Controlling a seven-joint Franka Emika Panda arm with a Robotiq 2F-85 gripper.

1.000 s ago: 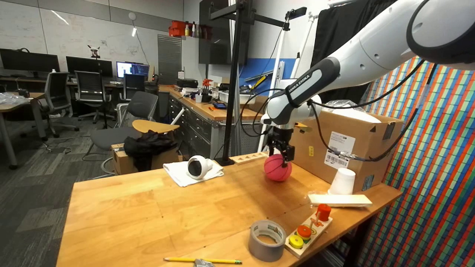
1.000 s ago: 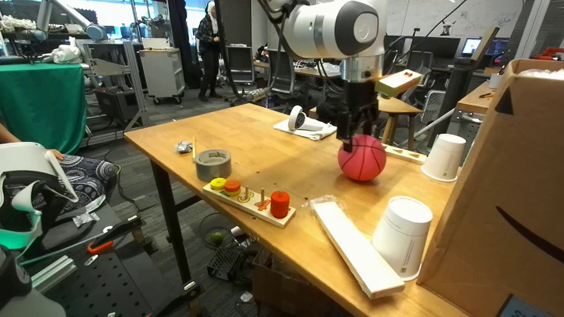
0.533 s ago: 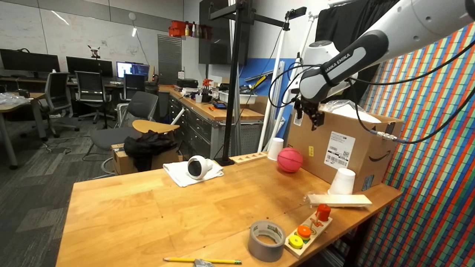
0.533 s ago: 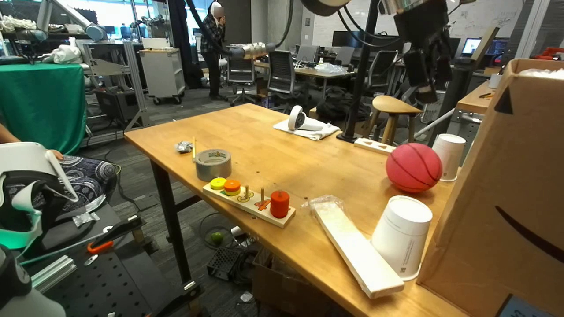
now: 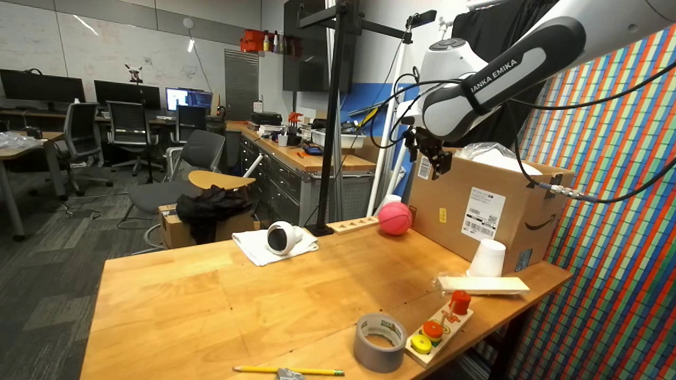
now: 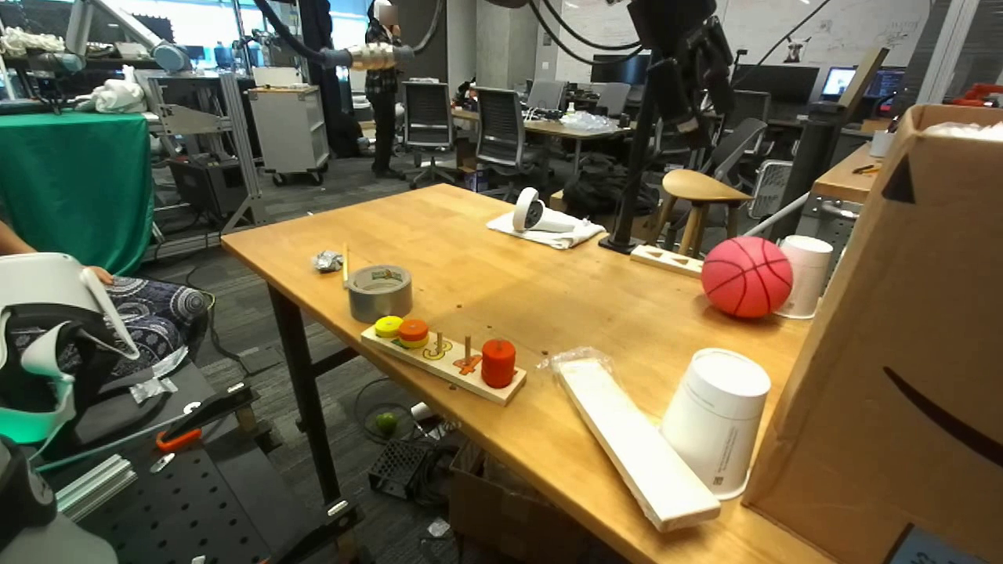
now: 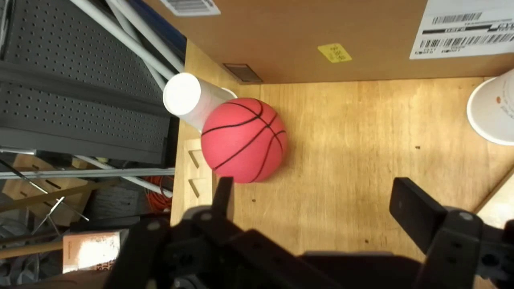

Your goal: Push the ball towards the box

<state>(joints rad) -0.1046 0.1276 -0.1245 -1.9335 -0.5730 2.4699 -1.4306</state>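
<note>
I see a pinkish-red ball (image 7: 241,148) crossed by curving black lines, a brown box (image 7: 281,44) with black-printed white labels (image 7: 470,32) and a yellow sticker (image 7: 335,53); my gripper (image 7: 314,195) is black, the tape roll (image 5: 371,354) grey, the backdrop (image 5: 623,253) striped orange, blue and green.

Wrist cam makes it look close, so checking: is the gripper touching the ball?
Apart. In an exterior view the gripper hangs above the ball, with the background stool visible in the gap.
</note>
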